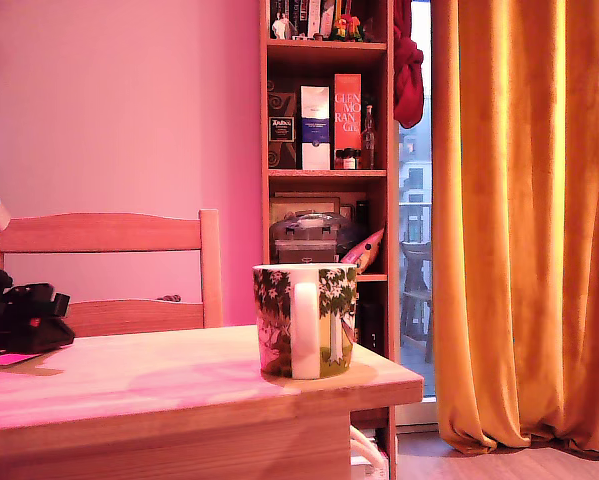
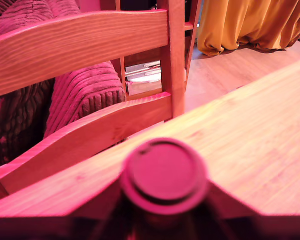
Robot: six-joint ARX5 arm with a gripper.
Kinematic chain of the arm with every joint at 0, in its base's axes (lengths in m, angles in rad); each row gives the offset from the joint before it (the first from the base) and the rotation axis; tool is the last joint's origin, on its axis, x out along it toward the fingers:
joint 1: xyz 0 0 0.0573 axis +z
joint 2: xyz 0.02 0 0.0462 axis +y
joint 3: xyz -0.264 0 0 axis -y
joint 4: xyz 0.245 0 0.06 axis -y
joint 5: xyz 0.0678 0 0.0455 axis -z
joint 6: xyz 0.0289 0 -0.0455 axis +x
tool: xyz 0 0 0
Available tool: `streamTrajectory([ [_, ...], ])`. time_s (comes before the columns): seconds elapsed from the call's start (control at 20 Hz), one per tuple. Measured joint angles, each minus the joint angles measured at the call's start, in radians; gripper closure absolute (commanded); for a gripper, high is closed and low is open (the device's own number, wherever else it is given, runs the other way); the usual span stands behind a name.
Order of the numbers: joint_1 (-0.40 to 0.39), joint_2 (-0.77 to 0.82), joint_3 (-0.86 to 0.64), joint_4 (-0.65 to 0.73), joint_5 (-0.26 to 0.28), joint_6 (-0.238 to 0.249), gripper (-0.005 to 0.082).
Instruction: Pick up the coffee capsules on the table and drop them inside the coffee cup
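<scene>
The jaws seem clamped on a capsule (image 2: 164, 176), blurred; its rim faces the wrist camera. Light, thin-walled, crushable: hold its sides gently. The cup (image 1: 306, 321) sits at the gripper's (image 1: 24, 318) three o'clock in the exterior view.

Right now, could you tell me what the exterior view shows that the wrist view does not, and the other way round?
Only the exterior view shows the coffee cup, standing near the table's corner, plus the bookshelf and the arm's dark body at that view's left edge. Only the wrist view shows a coffee capsule, blurred and close to the lens, apparently held in the end effector, and a plush cushion behind the chair. Both share the table, the wooden chair and the orange curtain.
</scene>
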State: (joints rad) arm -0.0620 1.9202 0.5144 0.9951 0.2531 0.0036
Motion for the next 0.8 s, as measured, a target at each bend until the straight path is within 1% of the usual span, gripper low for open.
streamTrajectory([
  [0.05,0.000,0.000,0.000,0.000,0.008,-0.001,0.0649],
  [0.1,0.000,0.000,0.000,-0.001,0.024,-0.016,0.0649],
  [0.15,0.000,-0.001,0.000,-0.002,0.046,-0.016,0.0649],
  [0.25,0.000,-0.014,0.000,-0.027,0.097,-0.050,0.0649],
  [0.3,0.000,-0.032,0.000,-0.059,0.130,-0.053,0.0649],
  [0.4,0.000,-0.093,0.000,-0.130,0.182,-0.054,0.0649],
  [0.55,0.000,-0.248,0.000,-0.253,0.247,-0.054,0.0649],
  [0.65,-0.003,-0.344,0.001,-0.329,0.264,-0.054,0.0649],
  [0.8,-0.024,-0.475,0.002,-0.452,0.267,-0.054,0.0649],
])
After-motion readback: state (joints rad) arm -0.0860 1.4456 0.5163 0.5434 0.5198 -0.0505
